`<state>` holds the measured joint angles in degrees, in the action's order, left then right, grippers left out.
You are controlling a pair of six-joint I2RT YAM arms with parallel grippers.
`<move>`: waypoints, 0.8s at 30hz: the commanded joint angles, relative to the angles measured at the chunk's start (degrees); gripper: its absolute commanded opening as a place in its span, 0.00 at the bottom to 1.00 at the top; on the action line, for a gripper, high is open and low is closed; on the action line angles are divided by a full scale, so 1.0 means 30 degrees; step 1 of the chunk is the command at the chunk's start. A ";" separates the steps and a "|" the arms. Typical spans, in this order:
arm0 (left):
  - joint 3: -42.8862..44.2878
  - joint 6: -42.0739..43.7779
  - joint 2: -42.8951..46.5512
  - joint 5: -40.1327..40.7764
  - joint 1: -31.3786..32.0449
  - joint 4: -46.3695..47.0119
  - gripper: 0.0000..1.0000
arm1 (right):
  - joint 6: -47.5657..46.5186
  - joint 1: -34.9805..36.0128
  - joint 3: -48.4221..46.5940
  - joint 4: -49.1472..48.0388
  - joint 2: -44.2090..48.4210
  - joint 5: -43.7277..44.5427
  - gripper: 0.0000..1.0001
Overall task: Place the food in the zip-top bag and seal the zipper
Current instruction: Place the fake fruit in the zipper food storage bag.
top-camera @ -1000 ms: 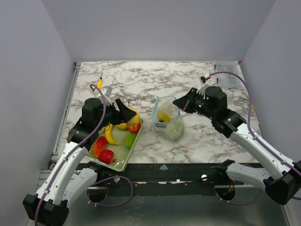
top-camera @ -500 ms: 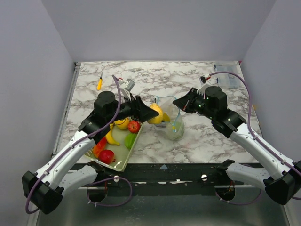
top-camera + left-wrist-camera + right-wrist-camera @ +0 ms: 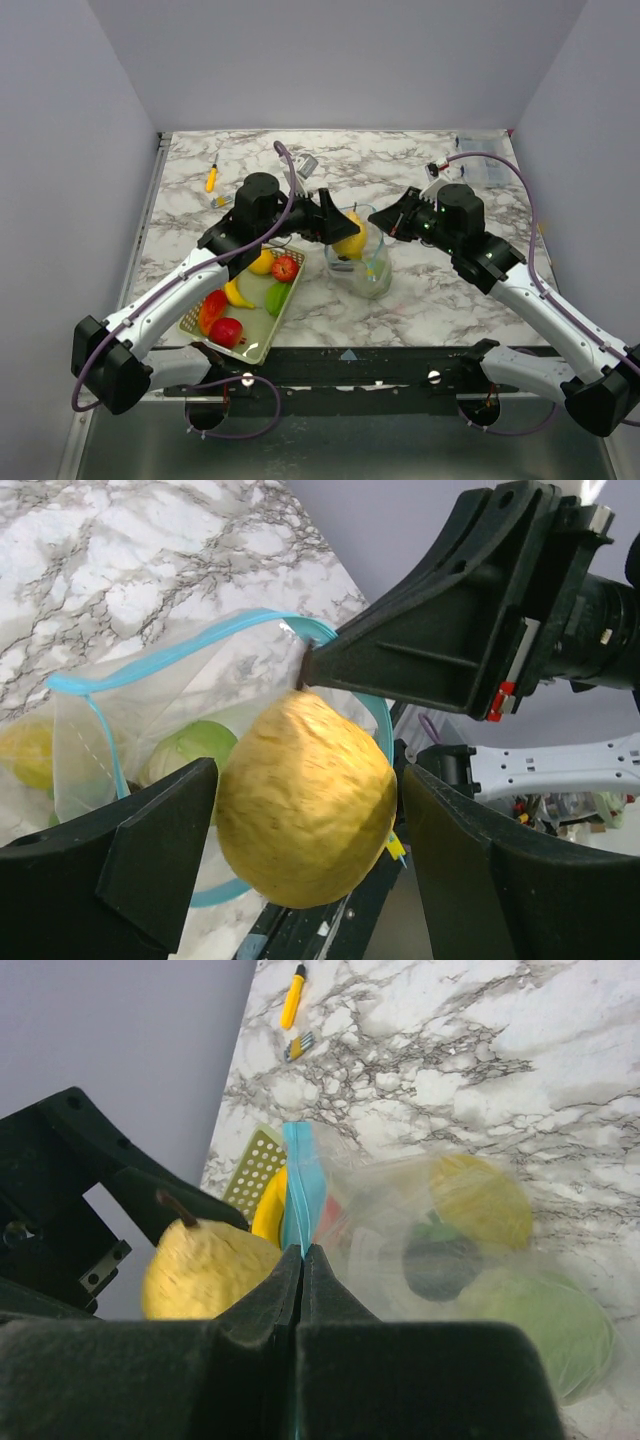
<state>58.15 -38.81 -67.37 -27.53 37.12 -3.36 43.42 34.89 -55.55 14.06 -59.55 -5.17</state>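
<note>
My left gripper [image 3: 340, 232] is opening and letting go of a yellow pear [image 3: 350, 240] at the open mouth of the clear zip-top bag [image 3: 365, 270]. In the left wrist view the pear [image 3: 305, 800] fills the gap between my fingers, above the light-blue zipper strip [image 3: 200, 640]. My right gripper [image 3: 378, 218] is shut on the zipper strip [image 3: 300, 1185] at the bag's right rim and holds it up. A green fruit [image 3: 540, 1330] and a yellow one [image 3: 480, 1200] lie inside the bag. Red, yellow, green and orange food lies in the basket [image 3: 250, 345].
The pale green mesh basket stands at the front left, with a red tomato [image 3: 285, 268] and a banana [image 3: 235, 293] among its fruits. A small yellow-handled tool [image 3: 211, 178] lies at the back left. A clear container [image 3: 480, 165] sits at the back right.
My left arm has lifted the pear out of the basket and carried it right to the bag's mouth. My right gripper has kept its hold on the rim.
</note>
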 commanded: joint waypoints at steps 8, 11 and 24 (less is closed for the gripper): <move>0.1827 0.1382 -0.0911 0.1399 0.0516 -0.2220 0.93 | -0.0219 0.0117 -0.0153 -0.0088 0.0056 0.0376 0.00; 0.1806 0.1968 -0.0451 0.1766 0.0523 -0.3020 0.91 | -0.0231 0.0116 -0.0125 -0.0111 -0.0005 0.0319 0.01; -0.0585 0.5489 0.3761 0.6741 0.0196 -0.7924 0.91 | -0.0064 0.0115 0.0297 -0.0483 0.0077 0.0261 0.01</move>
<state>59.46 -27.49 -60.60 -16.95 38.26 -19.88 43.44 34.89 -55.31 14.15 -59.57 -5.17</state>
